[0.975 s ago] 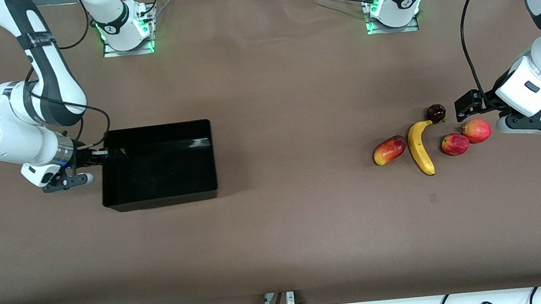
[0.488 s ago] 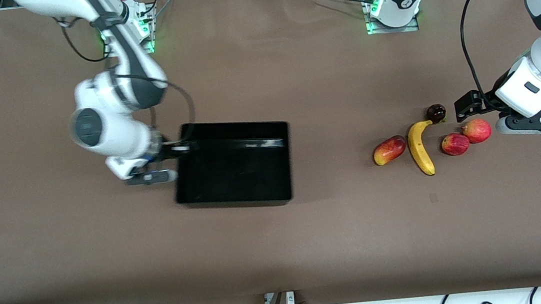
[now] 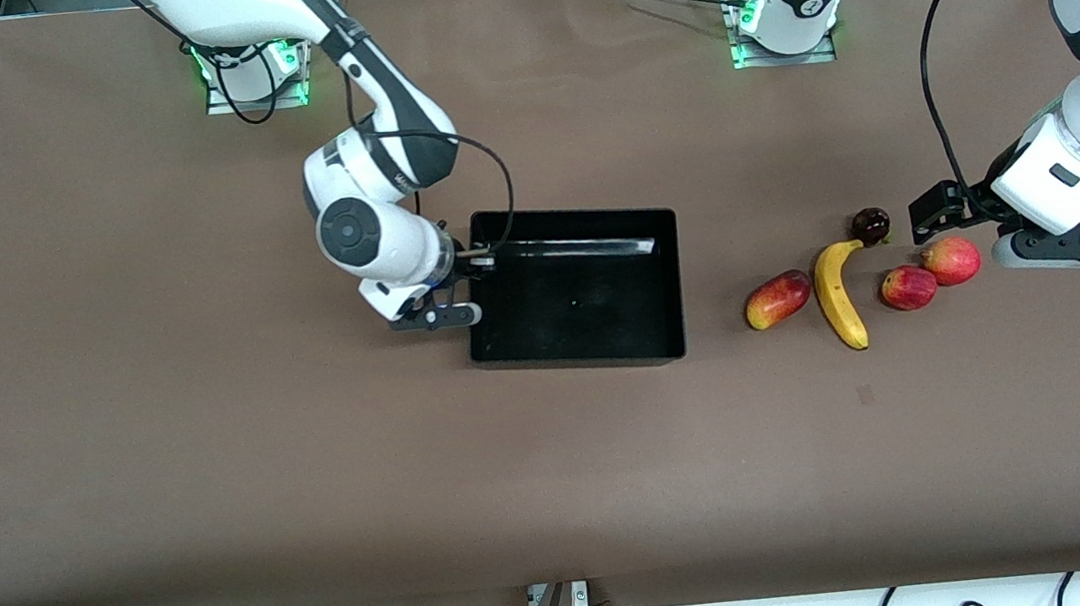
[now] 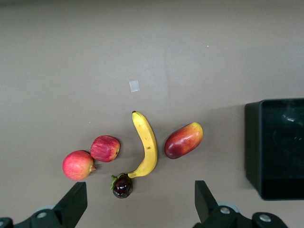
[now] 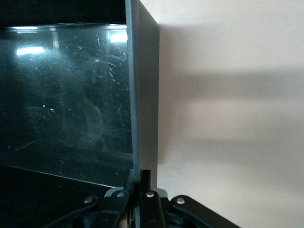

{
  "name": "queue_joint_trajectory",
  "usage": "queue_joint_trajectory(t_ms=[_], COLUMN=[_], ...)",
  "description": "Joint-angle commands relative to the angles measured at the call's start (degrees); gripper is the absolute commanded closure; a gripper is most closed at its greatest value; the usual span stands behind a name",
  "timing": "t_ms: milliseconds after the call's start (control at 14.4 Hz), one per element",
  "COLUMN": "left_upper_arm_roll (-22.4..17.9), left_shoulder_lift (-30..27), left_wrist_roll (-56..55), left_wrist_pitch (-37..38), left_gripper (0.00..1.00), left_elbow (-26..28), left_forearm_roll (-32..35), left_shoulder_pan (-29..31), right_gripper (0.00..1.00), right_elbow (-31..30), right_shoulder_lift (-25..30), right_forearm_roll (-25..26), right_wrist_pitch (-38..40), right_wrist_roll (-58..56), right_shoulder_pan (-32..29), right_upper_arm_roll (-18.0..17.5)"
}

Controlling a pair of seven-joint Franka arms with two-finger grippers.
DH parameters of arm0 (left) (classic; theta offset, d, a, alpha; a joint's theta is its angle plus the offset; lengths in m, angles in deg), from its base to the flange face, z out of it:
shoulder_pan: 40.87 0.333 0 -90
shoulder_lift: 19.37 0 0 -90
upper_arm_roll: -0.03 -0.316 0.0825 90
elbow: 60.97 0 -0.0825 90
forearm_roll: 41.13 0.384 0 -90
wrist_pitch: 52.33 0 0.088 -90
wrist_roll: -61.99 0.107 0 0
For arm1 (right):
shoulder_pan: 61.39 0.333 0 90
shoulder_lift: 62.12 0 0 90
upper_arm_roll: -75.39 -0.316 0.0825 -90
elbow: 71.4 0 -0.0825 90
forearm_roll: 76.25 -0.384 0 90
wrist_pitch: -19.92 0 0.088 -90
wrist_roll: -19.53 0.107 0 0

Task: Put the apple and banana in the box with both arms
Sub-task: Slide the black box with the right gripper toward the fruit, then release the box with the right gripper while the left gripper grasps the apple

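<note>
- Right gripper [image 3: 477, 261] is clamped on the end wall of the box [image 3: 577, 347]; I read the fingers pinched on either side of that thin wall in the right wrist view [image 5: 141, 183]; this is the wall toward the right arm's end of the table
- box is held just above the table [image 3: 557, 462] by the right gripper, still being carried, about mid-table, open side up; interior shows only gloss and scratches as far as I can see
- left gripper [image 4: 137, 202] hangs over the fruit cluster at the left arm's end; fingers [image 4: 75, 202] spread wide, gripping nothing; arm is waiting
- banana [image 3: 839, 295] lies on the table, well apart from the box, stem tip just beside a small dark fruit [image 3: 870, 225]
- apple [image 3: 908, 287] lies just beside the banana, toward the left arm's end; it looks to be touching a larger round red fruit [image 3: 951, 261], which sits slightly farther from the front camera
- oblong red-and-yellow fruit [image 3: 778, 299] lies between banana and box, near the banana
- small pale mark [image 3: 865, 395] on the table, nearer the front camera than the banana
</note>
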Motion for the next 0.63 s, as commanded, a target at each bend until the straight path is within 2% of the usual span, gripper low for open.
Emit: queue_joint_trajectory(t_ms=[0,418,488,557], left_upper_arm_roll=[0.28,0.19,0.19,0.19], left_shoulder_lift=[0.73,1.08,1.52,1.61], left_wrist_roll=[1.2,1.11,1.11,1.11], left_wrist_pitch=[0.23,0.23,0.23,0.23], left_gripper=[0.0,0.0,0.0,0.0], left_elbow=[-1.59,-1.5,-1.32,-1.32], left_forearm_roll=[-0.45,-3.26,-3.17,-3.26], left_shoulder_pan=[0.57,2.15,2.24,2.24], right_gripper=[1.0,1.0,0.89,0.34], right_elbow=[1.04,1.04,1.22,1.57], right_shoulder_lift=[-0.44,-1.86,-1.86,-1.77], right_forearm_roll=[-1.36,-0.04,-0.04,-0.12], right_wrist_pitch=[-0.92,-2.51,-2.42,-2.33], right_wrist_roll=[0.12,-1.9,-1.9,-1.9], right_shoulder_pan=[2.47,3.44,2.92,2.48], right_upper_arm_roll=[0.7,1.05,1.14,1.32])
